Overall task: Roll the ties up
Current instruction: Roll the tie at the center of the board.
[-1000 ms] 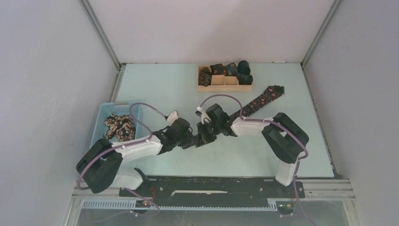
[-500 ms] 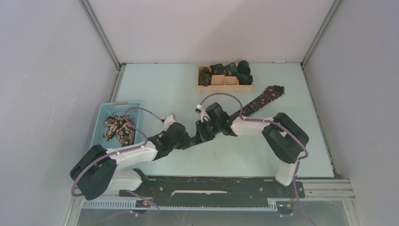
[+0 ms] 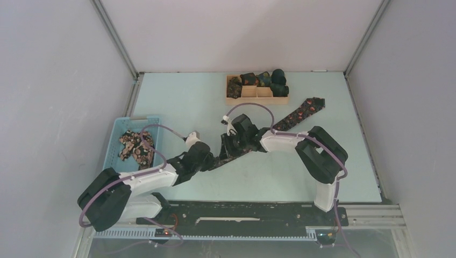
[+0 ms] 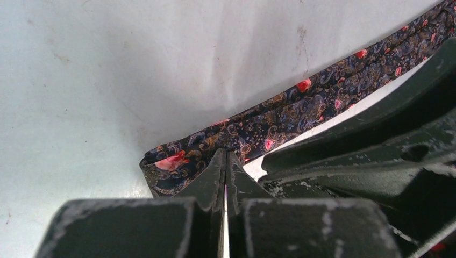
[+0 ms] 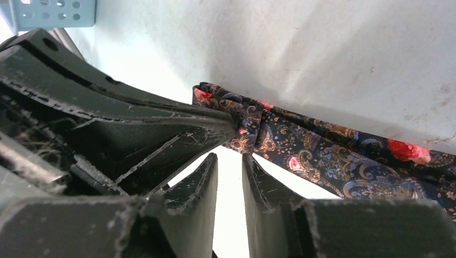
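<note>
Presently the long dark floral fabric tie [image 3: 309, 106] lies diagonally on the pale bench [image 3: 183, 102] nearside of the tan wooden divided tray [image 3: 257, 100], its folded end under the fully closed left gripper [image 4: 226, 161], seemingly to anchor the roll, while the right gripper [image 5: 230, 161] hovers alongside, slightly parted, empty.

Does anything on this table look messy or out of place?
The dark floral necktie lies unrolled and slanted, its near end puckered at the left gripper's shut tips. More ties sit tangled in the light-blue plastic basket.
</note>
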